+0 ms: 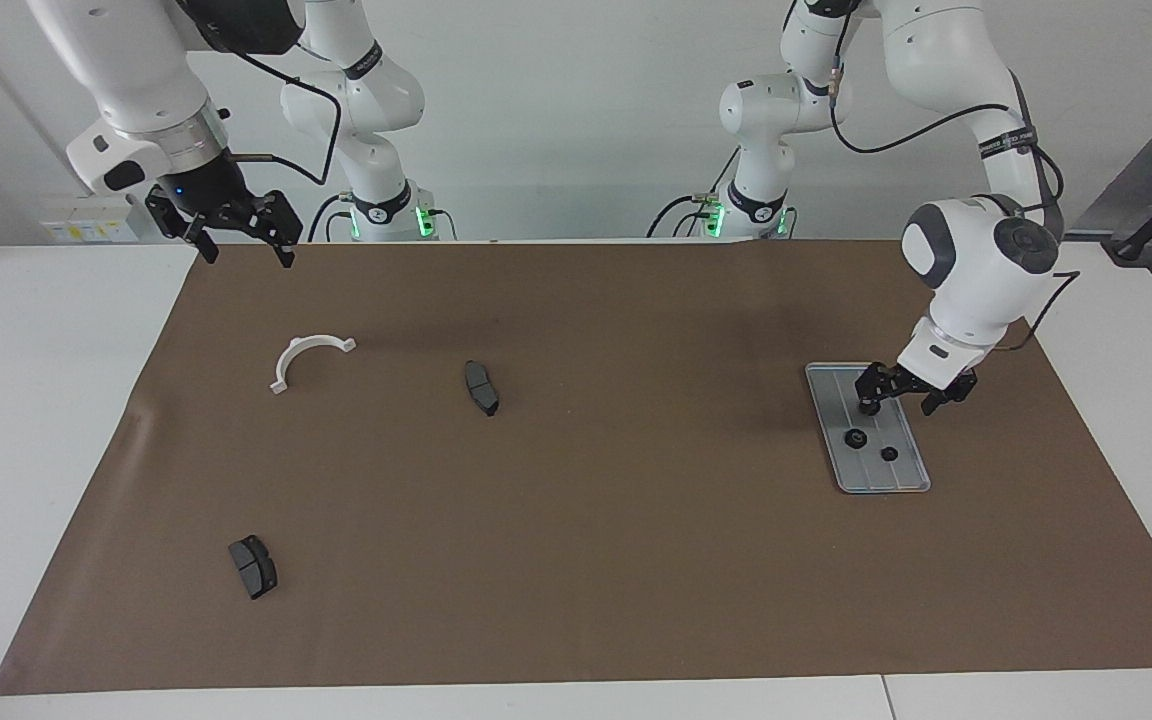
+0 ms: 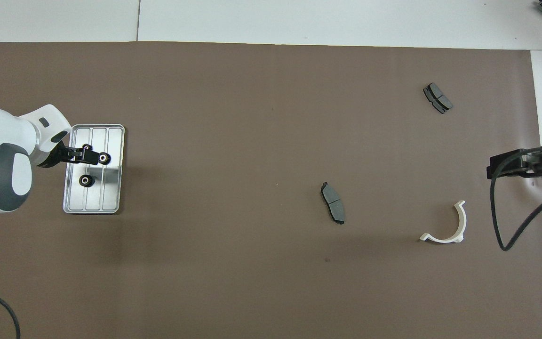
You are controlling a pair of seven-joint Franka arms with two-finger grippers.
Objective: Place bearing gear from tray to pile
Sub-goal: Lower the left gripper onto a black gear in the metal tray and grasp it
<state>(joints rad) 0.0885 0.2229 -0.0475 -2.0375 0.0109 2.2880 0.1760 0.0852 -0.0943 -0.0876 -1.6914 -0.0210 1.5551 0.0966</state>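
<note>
Gear [image 1: 868, 405] on tray [image 1: 909, 478] half hidden beneath left end effector [image 1: 901, 398].

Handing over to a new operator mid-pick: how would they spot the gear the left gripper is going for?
Find the silver tray at the left arm's end of the brown mat. Three black gears lie in it; the target gear is the one nearest the robots, under the open left gripper.

Facing cam sits high across the bench [image 1: 56, 400], looking at both robots. Overhead cam looks steeply down from robots' end. Both share the brown mat [image 1: 576, 560], half-turn flipped.
</note>
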